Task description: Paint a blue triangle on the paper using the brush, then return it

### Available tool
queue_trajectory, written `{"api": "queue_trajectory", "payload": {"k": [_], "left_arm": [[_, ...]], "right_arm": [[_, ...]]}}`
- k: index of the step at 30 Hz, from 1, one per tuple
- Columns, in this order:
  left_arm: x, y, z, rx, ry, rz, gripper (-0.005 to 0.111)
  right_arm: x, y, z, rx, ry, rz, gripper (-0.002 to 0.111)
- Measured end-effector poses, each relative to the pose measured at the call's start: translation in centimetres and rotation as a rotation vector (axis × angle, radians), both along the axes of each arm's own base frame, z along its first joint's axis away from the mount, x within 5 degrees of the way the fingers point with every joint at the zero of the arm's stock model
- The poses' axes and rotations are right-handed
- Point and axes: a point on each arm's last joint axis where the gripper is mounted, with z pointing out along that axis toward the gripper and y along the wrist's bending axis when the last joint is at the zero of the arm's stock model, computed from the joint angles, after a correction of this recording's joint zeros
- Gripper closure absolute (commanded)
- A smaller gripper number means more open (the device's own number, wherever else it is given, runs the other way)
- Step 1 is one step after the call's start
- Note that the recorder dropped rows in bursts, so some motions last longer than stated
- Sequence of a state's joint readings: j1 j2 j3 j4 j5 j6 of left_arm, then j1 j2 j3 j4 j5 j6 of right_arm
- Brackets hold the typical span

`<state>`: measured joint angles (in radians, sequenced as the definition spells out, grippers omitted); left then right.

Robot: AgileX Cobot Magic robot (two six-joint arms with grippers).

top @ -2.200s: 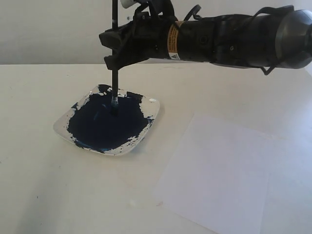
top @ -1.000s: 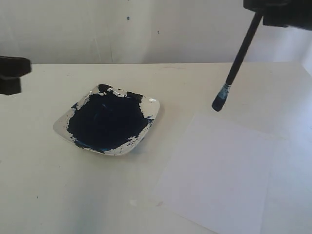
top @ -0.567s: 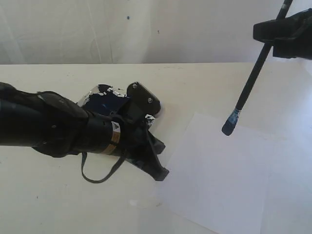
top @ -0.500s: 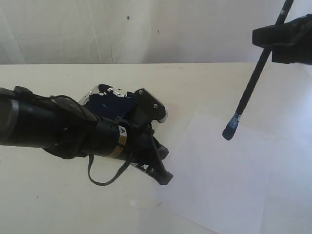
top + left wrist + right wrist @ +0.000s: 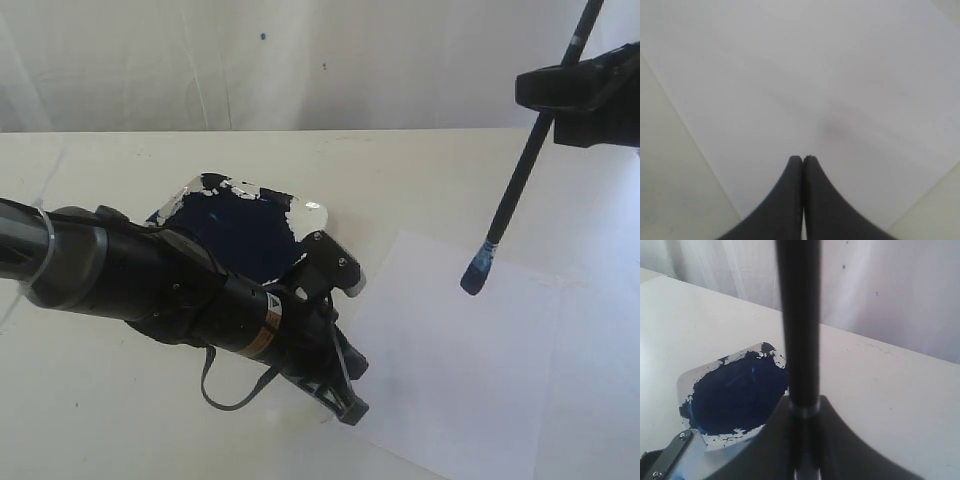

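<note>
The brush (image 5: 510, 195) hangs tilted in the air. Its blue-loaded tip (image 5: 476, 272) is just above the paper (image 5: 470, 370), near the sheet's far edge and not touching it. The right claw (image 5: 575, 95) is clamped on the upper part of the black handle. The paper is bare white, with no stroke on it yet. At the paper's edge nearest the paint dish (image 5: 305, 212), the left claw (image 5: 803, 160) is pressed fully closed with nothing in it, low over the sheet. Whether it bears on the paper cannot be told.

The step in hand looks to be the first touch-down. It would go best as a slow descent until the bristles just bend, well inside the paper's edges. The left claw should pin the thin sheet so the drag cannot slide it. Pushed hard, the loaded tip could blot.

The cream tabletop (image 5: 100, 420) around the paper is plain and matte. A pale wall (image 5: 300, 60) stands beyond the paper.
</note>
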<state>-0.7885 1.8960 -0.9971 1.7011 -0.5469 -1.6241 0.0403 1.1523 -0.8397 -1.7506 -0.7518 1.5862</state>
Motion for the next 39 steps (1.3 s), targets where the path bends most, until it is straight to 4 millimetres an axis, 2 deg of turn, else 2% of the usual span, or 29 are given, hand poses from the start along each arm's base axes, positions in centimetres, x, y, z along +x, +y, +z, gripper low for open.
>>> {"api": "queue_trajectory", "payload": {"k": [6, 22, 30, 39], "left_arm": [[0.0, 0.0, 0.0, 0.003, -0.017, -0.023, 0.107], [0.0, 0.0, 0.0, 0.014, -0.063, -0.073, 0.107], [-0.1, -0.1, -1.1, 0.031, -0.038, -0.079, 0.107], [-0.1, -0.1, -1.1, 0.028, -0.032, -0.084, 0.107]], "right_arm": [[0.8, 0.2, -1.1, -0.008, 0.036, 0.024, 0.108], [2.2, 0.9, -2.3, 0.038, 0.002, 0.122, 0.108], [3.2, 1.0, -3.0, 0.068, -0.003, 0.126, 0.108], [4.6, 1.3, -4.4, 0.066, -0.068, 0.173, 0.108]]}}
